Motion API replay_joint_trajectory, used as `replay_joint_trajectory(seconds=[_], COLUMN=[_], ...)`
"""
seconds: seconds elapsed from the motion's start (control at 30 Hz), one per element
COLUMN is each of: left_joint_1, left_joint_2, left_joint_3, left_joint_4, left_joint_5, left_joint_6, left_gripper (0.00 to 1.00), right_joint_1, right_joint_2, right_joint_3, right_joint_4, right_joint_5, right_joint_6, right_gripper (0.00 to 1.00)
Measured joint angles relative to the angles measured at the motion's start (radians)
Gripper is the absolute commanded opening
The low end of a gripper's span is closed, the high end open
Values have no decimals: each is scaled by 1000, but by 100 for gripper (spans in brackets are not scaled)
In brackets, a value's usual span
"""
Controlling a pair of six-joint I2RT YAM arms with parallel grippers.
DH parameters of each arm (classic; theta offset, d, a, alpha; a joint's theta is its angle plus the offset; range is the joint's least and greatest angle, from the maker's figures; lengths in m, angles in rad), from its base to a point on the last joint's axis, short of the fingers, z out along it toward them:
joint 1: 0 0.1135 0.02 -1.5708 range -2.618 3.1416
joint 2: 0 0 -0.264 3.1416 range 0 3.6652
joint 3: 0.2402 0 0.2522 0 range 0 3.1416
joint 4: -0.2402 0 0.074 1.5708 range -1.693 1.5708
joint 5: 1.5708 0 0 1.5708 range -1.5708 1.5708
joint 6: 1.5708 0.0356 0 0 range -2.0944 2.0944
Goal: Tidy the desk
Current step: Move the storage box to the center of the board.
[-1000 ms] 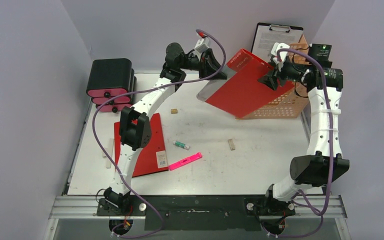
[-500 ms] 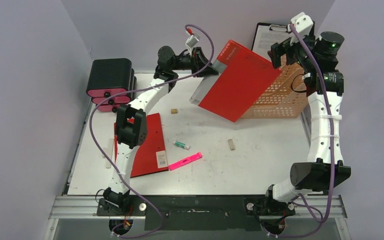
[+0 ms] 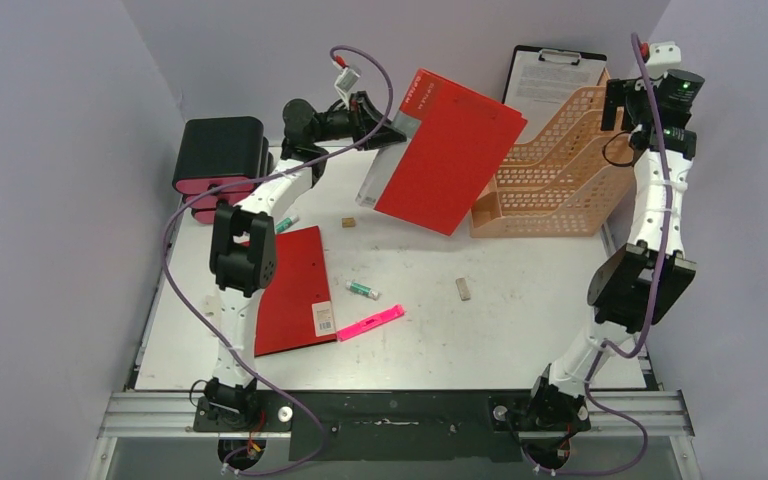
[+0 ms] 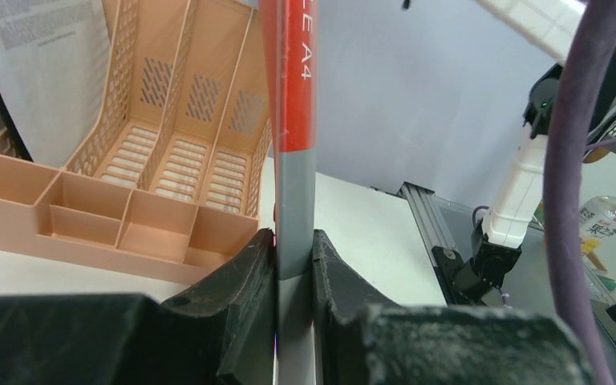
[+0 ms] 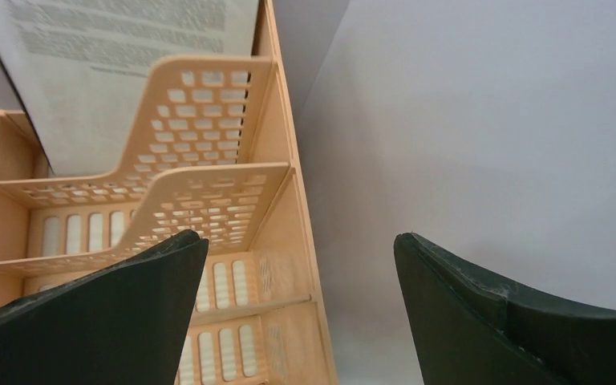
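Top external: table (image 3: 520, 330) fills the middle and lower frame. White, rigid and fixed, so there's nothing to grip on it; the work is the loose stuff on top. Orange file rack (image 3: 560, 190) sits upper right at the table's far corner. It's light perforated plastic and will probably skid if shoved, so load it from above. Red folder (image 3: 450, 150) is upper centre, airborne and tilted, just left of the rack. Left jaws are clamped on its grey spine, and left wrist shows that spine pinched upright between the pads (image 4: 261, 265). Looks like thin, light card, likely to flap and twist on a one-edge pinch, so keep the hold on the stiffer spine. Right jaws are wide apart and empty, upper right over the rack's tall end. Black drawer box (image 3: 222, 150) is upper left. Second red folder (image 3: 295, 290) lies flat left of centre with no edge to get under; I'd slide it to an overhang first. Clipboard (image 3: 550, 80) stands at the rack's back, can't tell if slotted. Pink ruler (image 3: 370, 323) is at the flat folder's lower right corner; green-capped tube (image 3: 363, 290) is just above it. The tube may roll, so grip across the barrel. Two small blocks (image 3: 463, 289) are centre frame.
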Motion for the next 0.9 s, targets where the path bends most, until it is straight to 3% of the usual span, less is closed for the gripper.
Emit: replay_joint_trajectory(seconds=[0.4, 0.6, 0.77, 0.9], left_joint_1=[48, 57, 58, 60], left_joint_2=[-27, -27, -27, -27], left_joint_3=[-20, -20, -19, -19], left_joint_4=[86, 89, 90, 93], left_joint_5=[0, -2, -3, -10], left_joint_6=[-55, -64, -78, -86], left_gripper=[0, 0, 0, 0], right_joint_1=[-119, -130, -124, -130], right_joint_2=[210, 232, 233, 233], right_joint_3=[147, 161, 166, 166], right_joint_4=[-63, -100, -128, -145], right_joint_5=[-109, -259, -364, -400], right_joint_6=[45, 51, 34, 32], right_gripper=[69, 43, 8, 5])
